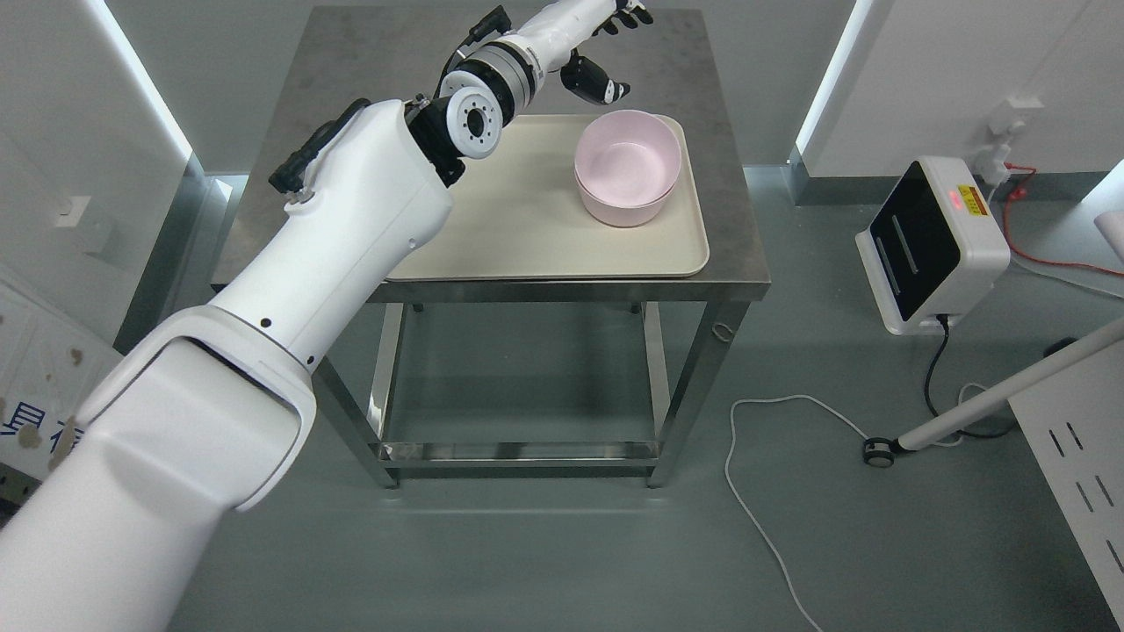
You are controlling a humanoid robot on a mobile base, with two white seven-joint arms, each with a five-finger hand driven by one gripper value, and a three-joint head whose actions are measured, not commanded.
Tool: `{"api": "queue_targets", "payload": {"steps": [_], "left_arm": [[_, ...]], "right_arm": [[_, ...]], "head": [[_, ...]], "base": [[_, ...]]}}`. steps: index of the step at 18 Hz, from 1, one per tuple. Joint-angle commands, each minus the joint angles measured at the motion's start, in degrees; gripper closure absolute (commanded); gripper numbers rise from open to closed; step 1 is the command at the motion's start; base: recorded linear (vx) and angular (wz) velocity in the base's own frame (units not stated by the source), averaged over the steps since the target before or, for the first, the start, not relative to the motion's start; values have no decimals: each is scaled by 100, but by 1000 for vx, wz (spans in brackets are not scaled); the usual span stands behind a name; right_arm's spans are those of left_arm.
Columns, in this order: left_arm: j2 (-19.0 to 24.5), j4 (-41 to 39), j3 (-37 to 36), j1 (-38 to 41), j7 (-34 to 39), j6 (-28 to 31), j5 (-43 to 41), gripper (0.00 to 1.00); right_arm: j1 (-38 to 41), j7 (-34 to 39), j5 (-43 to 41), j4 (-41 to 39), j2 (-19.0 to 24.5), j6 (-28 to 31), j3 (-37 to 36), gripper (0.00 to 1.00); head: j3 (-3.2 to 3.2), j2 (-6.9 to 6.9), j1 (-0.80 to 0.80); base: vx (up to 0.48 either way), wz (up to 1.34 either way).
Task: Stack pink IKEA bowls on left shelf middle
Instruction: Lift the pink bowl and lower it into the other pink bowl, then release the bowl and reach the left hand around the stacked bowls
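Two pink bowls sit nested one inside the other on the right part of a beige tray, which lies on a steel table. My left arm reaches in from the lower left across the tray. My left hand hovers above and behind the bowls, fingers spread and holding nothing. It is apart from the bowls' far rim. The right arm is out of view.
A white device with a black screen stands on the floor at the right, with a red cable behind it. A white cable trails across the floor. A white pole on a wheel slants in from the right. The table has a lower frame.
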Motion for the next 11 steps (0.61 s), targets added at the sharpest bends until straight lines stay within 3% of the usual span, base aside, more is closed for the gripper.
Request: {"api": "queue_targets", "payload": {"steps": [1, 3, 6, 9, 11], "left_arm": [[96, -1547, 2470, 619, -578, -90, -38, 21], [96, -2477, 2789, 1223, -668, -178, -29, 12], [96, -3903, 2616, 2516, -668, -598, -29, 9], [96, -4354, 2141, 3203, -703, -749, -90, 9], [96, -4346, 2000, 3240, -695, -749, -309, 9]], "right_arm": [[167, 0, -1, -193, -100, 2, -62, 0], [167, 0, -1, -193, -100, -7, -62, 0], [167, 0, -1, -193, -100, 2, -62, 0], [167, 0, -1, -193, -100, 2, -62, 0], [167, 0, -1, -193, -100, 2, -62, 0]], "head": [[0, 0, 0], [0, 0, 0], [0, 0, 0], [0, 0, 0], [0, 0, 0]], "base": [[0, 0], [0, 0], [0, 0], [0, 0], [0, 0]]}}
